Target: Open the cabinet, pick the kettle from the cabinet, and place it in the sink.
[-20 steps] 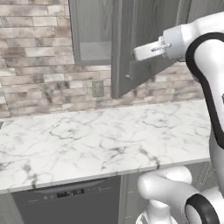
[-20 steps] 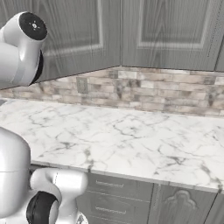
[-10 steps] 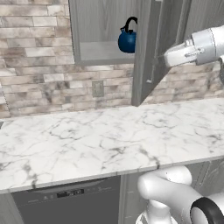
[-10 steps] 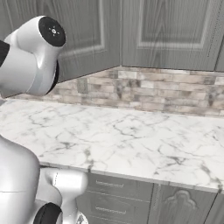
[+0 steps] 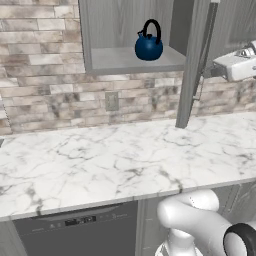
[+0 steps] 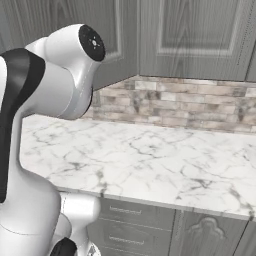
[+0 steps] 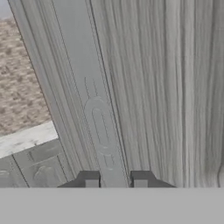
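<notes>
One white marble desk (image 5: 120,155) spreads bare below the claw (image 7: 115,180), under a brick backsplash (image 5: 45,100). The claw's tips straddle the handle (image 7: 101,131) of the cabinet (image 5: 125,35) door (image 5: 197,65), which stands swung open. Whether they clamp it, I cannot tell. Beyond the door's edge, the kettle (image 5: 149,44) sits on the shelf.

Top of the cabinet (image 5: 125,30) cut off by the frame where we looked from the left, hand (image 7: 115,178) partly cut off there too, its two fingertips (image 7: 90,178) straddling the door's handle, contact unclear, tabletop (image 5: 100,160) running past both side edges
</notes>
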Controlling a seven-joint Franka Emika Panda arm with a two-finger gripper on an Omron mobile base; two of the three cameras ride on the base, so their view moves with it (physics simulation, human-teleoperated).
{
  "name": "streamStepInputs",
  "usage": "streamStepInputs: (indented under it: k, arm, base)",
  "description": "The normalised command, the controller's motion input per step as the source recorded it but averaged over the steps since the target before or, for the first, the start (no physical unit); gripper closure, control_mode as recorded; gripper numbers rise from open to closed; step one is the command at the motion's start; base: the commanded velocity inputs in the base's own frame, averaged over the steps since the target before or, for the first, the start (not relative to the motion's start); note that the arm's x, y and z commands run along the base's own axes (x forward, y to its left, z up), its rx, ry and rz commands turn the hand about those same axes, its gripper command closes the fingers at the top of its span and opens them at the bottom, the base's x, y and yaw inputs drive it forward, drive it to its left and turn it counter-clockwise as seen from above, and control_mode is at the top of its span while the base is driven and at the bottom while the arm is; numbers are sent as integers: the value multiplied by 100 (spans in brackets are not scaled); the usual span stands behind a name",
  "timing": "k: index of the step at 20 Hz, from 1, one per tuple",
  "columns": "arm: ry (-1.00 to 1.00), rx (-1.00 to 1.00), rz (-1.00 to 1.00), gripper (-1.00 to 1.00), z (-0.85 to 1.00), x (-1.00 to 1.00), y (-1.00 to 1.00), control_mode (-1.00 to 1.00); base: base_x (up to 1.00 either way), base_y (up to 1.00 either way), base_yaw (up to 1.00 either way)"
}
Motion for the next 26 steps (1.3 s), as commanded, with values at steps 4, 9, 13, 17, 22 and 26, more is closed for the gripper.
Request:
streamStepInputs:
  k: [4, 9, 13, 17, 22, 26]
  arm:
    - [9, 1, 0, -100, -27, -13, -3, -100]
    - [11, 3, 0, -100, -21, -26, -17, -100]
    - [11, 2, 0, -100, -22, -38, -6, -100]
    - [9, 8, -3, -100, -6, -45, 4, -100]
    - [19, 14, -7, -100, -2, -35, 23, -100]
    - [16, 12, -5, -100, -5, -27, 35, -100]
  base:
    - [0, 0, 0]
    - [0, 0, 0]
    - [0, 0, 0]
    - [0, 0, 0]
    - [0, 0, 0]
    - [0, 0, 0]
